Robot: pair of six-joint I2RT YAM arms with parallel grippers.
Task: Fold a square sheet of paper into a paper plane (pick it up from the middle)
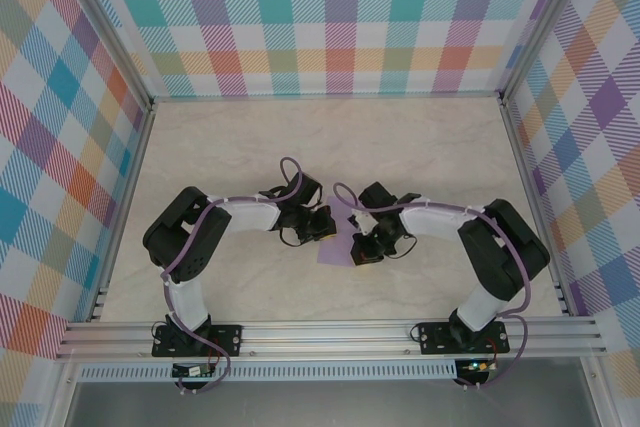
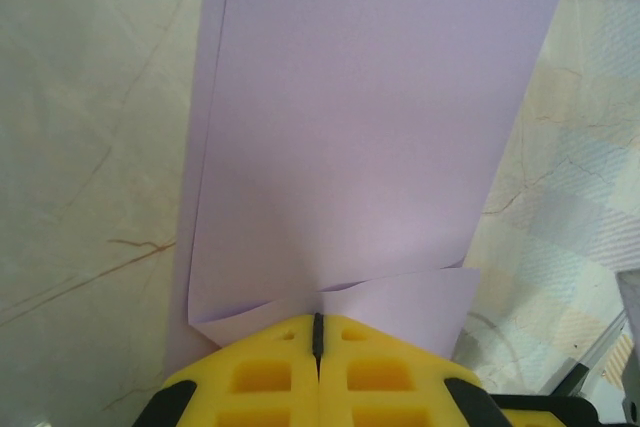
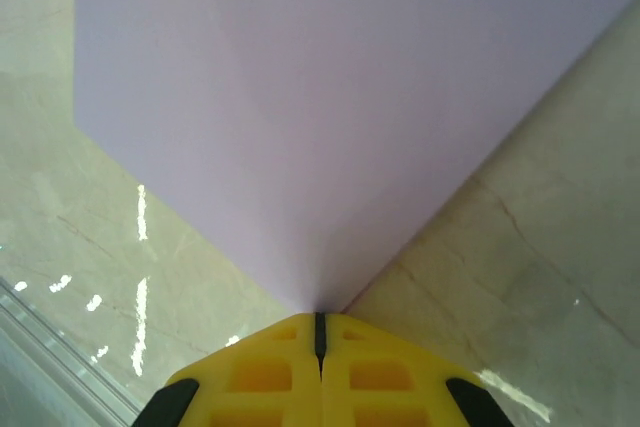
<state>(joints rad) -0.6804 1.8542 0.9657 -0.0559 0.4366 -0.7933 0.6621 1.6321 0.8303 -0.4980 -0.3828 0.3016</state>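
Honestly, you're barely started I'd say: your left tool [image 2: 318,325] and right tool [image 3: 320,319] are each pinched shut on the square sheet of paper [image 2: 370,127] mid-desk [image 1: 420,147] between them, one overlapping layer showing, dart folds left.

Lab booth: plaid walls [image 1: 340,17], alu frame [image 1: 330,337]

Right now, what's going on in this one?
Two robot arms meet over a sheet of lavender paper in the middle of the table. The left gripper is shut on one edge, where a second layer shows, so the sheet looks folded over. The right gripper is shut on a corner of it. It does not look like a plane yet.
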